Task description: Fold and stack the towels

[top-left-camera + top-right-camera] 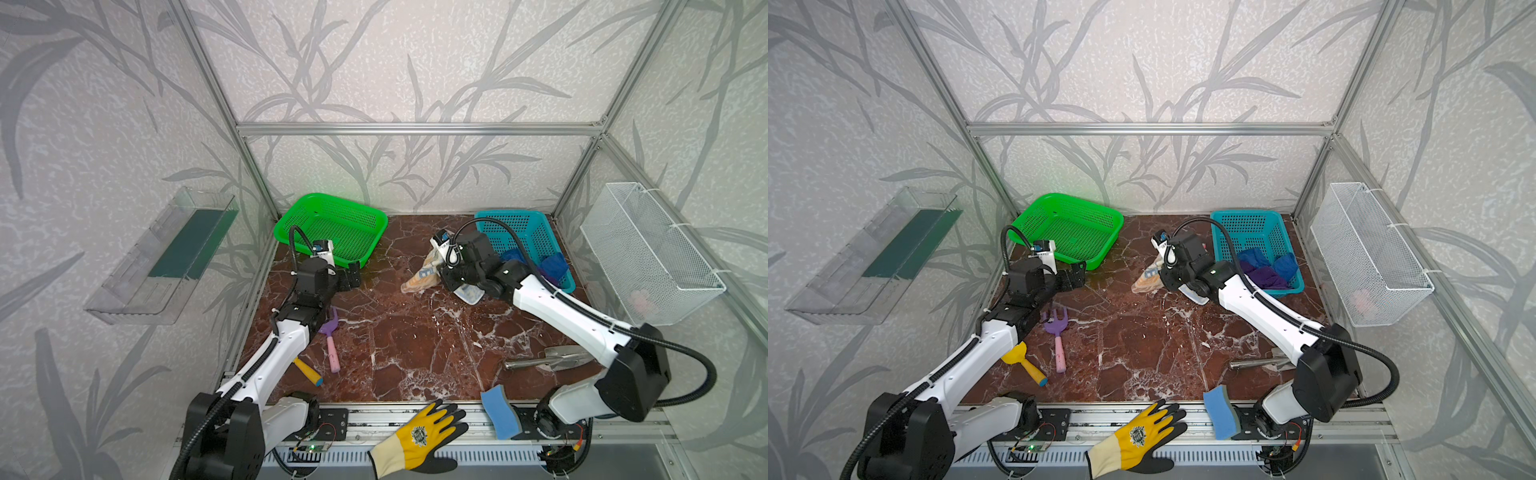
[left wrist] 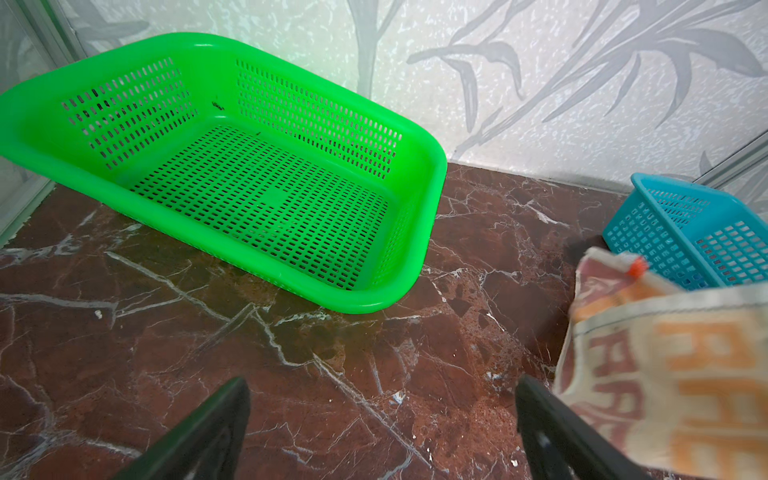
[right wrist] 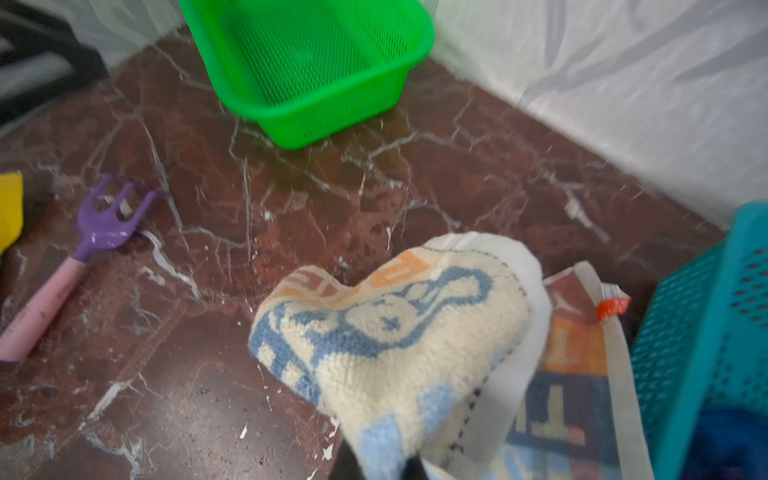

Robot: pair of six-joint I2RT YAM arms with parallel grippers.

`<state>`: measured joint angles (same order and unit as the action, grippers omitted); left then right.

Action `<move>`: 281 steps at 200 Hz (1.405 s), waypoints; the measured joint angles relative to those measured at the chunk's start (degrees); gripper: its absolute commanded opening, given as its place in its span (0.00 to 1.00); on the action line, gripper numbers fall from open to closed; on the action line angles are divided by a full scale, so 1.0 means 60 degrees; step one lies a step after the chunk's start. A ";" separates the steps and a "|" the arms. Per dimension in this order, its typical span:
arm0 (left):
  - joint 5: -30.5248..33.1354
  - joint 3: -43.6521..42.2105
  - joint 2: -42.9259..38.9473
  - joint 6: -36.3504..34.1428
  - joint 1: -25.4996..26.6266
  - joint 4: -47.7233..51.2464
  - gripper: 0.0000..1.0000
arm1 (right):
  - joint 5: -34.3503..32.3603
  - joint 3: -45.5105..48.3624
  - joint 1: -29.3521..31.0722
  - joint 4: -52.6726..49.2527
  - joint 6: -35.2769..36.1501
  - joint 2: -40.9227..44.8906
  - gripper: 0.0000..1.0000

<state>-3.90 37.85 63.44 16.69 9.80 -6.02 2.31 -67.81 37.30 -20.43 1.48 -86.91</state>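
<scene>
Your right gripper grips the cream towel, so spread it flat on the tabletop for the wide-open left gripper.

Links: smooth white shells on left arm and right arm.
Joints: black, blocky housings.
Hose: black, ribbed, one along each arm, held by white ties.
Wrist camera: small white box, blue mark.
Left gripper: two flat black fingers.
Base plate: black, with screws; bare board beside it, green light.
</scene>
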 measured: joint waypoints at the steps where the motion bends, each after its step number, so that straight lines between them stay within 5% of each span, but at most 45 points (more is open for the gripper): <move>1: 0.0000 0.0000 -0.0004 -0.0004 0.0000 0.0000 0.99 | 0.0011 0.0044 0.0007 0.0015 -0.0007 -0.0029 0.00; 25: -0.0004 -0.0011 -0.0058 -0.0025 0.0000 -0.0004 0.99 | 0.0277 0.0783 0.0284 -0.0018 -0.0149 -0.0834 0.05; 74: -0.0164 0.0011 0.0025 -0.0273 0.0066 0.0331 0.99 | 0.1162 0.0907 0.0831 -0.0652 -0.0098 -0.1096 0.46; 108: -0.0470 0.0302 0.0550 -0.0535 0.0204 0.0754 0.99 | 0.1854 0.1461 0.0827 -0.1275 -0.0120 -0.0448 0.59; 190: -0.0831 0.1075 0.2386 -0.2244 0.2014 0.0929 0.99 | 0.0288 0.1851 0.0339 -0.1239 -0.1355 0.1053 0.64; 234: -0.1064 0.1271 0.2856 -0.3348 0.3009 0.0732 0.99 | 0.0361 0.2266 -0.1341 -0.0408 -0.2900 0.0925 0.64; 281: -0.1519 0.3027 0.4105 -0.4317 0.3767 0.0903 0.99 | 0.0532 0.2306 -0.1453 -0.0040 -0.3275 0.0896 0.64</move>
<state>-13.02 56.01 88.07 -9.21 32.40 -0.60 5.50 -53.98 28.58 -20.67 -18.17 -81.54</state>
